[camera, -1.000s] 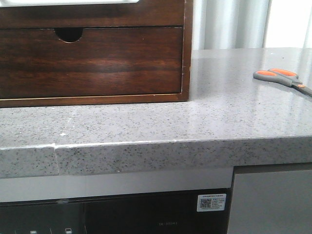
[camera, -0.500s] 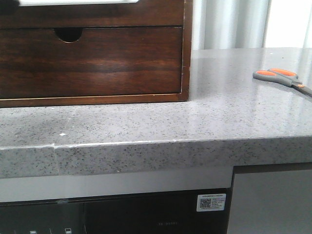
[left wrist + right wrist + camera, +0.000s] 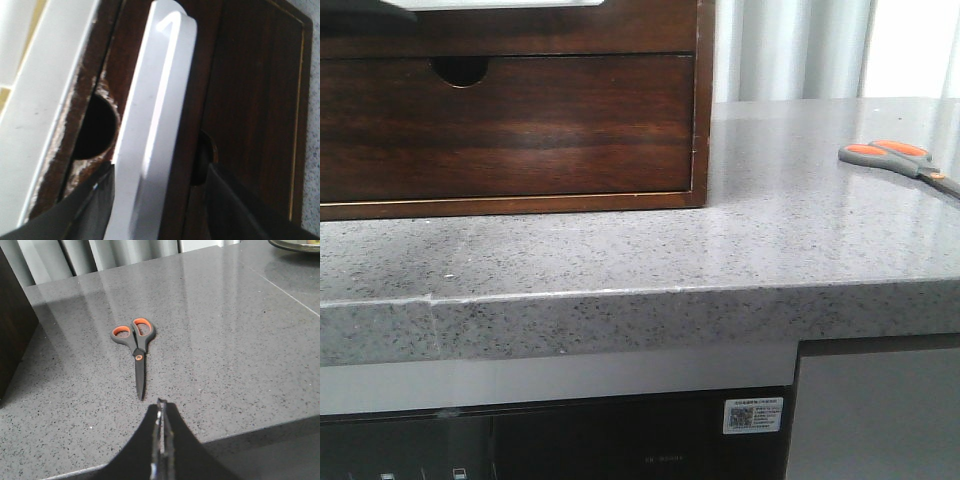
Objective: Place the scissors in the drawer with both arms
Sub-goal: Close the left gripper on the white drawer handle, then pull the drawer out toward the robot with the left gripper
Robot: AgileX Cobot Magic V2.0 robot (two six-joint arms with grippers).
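Small orange-and-grey-handled scissors (image 3: 135, 351) lie flat on the speckled grey countertop (image 3: 650, 250), well right of the closed dark brown glossy wood drawer (image 3: 520, 125). Light, stiff, thin: likely best pinched across the handles. Right gripper (image 3: 161, 412) fingers pressed together; left gripper (image 3: 160, 175) fingers spread above the drawer's notch.

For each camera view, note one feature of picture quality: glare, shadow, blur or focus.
Front view: a soft glare band runs across the glossy drawer. Left wrist view: close and blurred, with a bright highlight on the pale bar between the left gripper's fingers. Right wrist view: the scissors are sharp; window light streaks the countertop.
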